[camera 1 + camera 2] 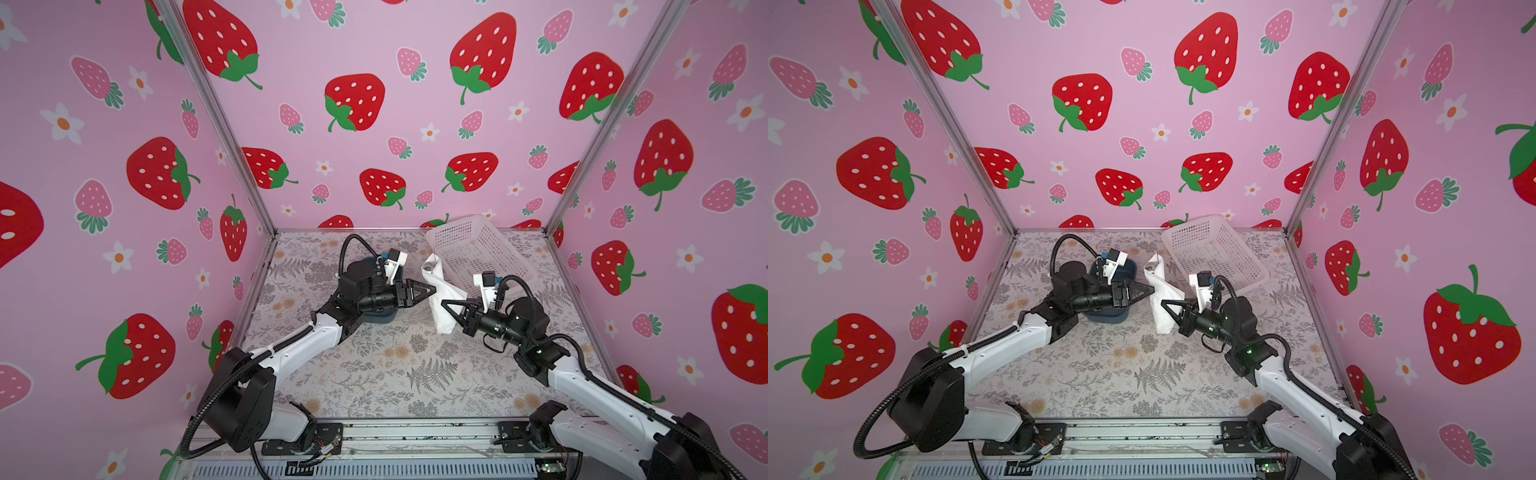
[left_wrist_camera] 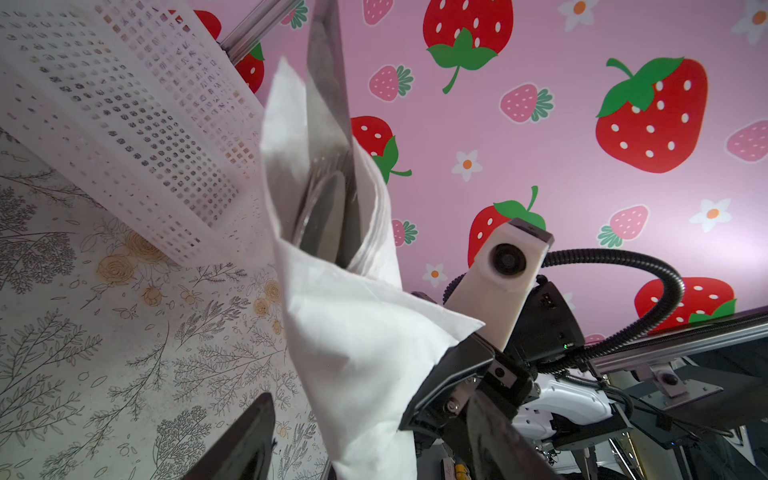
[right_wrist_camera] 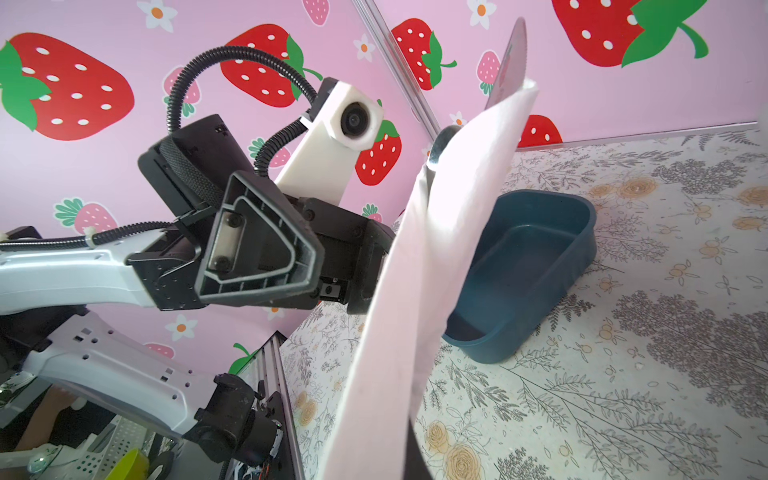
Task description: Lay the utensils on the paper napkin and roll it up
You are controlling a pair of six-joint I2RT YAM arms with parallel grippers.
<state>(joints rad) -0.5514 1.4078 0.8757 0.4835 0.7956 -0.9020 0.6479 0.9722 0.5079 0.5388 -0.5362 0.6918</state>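
Paper napkin is rolled into a loose cone around the utensils and held in the air, clear of the desk, between the blue tub and the white perforated basket.

Right fingers are together, clamped on the napkin from its right, a little below its middle. Left fingers are apart. In the left wrist view the roll passes between them, one finger on each side. I can't tell whether either touches the paper.

Key relation: the roll lies right in the left fingers' gap, close to the right grip and, going by both top views, slightly nearer the open end. Both arms are at the roll. The right one carries it and the left one only straddles it.

The long axis is tilted steeply. In both top views it runs from the near closed end up and back toward the basket. The open end points up and away. The knife blade, fork tines and spoon bowl poke out there, with their handles hidden in the wrap.

Judgement: the rolling looks about done. The next move is likely the left fingers closing across the roll, to steady or tighten it. The wrap looks loose at the mouth, so the utensils could slip out if it tips.
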